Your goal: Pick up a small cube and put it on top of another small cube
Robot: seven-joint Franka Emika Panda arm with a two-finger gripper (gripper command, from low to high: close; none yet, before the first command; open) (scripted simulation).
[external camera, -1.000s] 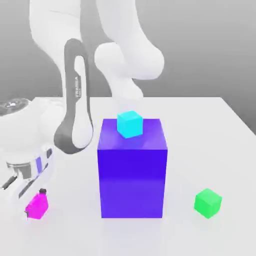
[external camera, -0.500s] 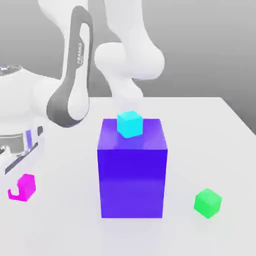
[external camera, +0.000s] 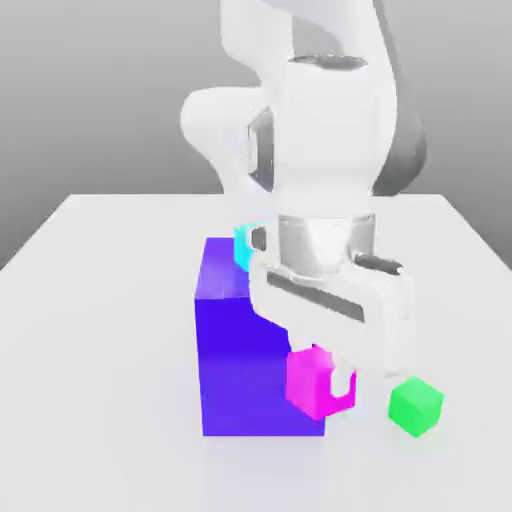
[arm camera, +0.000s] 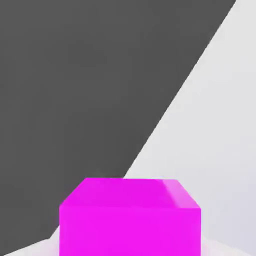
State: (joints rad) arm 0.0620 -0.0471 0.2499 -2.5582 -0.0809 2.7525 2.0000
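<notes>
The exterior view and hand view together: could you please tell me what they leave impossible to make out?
- Cyan cube: exterior view, mostly hidden behind the arm; its full outline can't be read.
- Blue block: exterior view, its right part is covered by the end effector and the magenta cube.
- Magenta cube: hand view, its lower part is cut off by the picture edge.

No legible text, labels or numbers

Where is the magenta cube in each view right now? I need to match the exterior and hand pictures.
Exterior view: the magenta cube hangs in the shut jaws under the white hand, low and right of centre, in front of the big blue block, left of the green cube.
Hand view: the magenta cube sits at bottom centre.
Shared landmark: the white table.
</notes>
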